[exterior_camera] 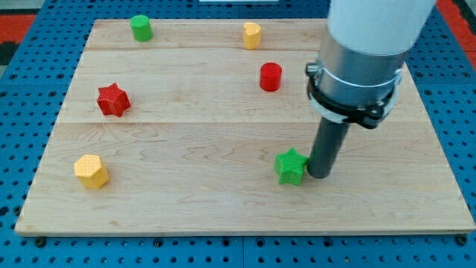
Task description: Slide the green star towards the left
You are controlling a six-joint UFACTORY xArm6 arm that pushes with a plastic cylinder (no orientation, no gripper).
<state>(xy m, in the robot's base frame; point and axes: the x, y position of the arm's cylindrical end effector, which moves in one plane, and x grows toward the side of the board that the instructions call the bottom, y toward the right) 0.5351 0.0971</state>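
A wooden bench [223,216] holds six small blocks. The green star [291,166] sits low and right of centre. My tip [319,175], the bare end of a dark rod with no tool to open or close, touches the star's right side. Elsewhere: a red star [113,100] and yellow hexagon [91,171] at left, a green cylinder [140,27], yellow block [252,35] and red cylinder [271,77] near the top.

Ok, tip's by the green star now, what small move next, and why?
Probably a short, straight push toward the view's left. My tip sits right against the green star on its right side, so it is already behind the block for that direction. The board to the star's left is open, with the yellow block far off.
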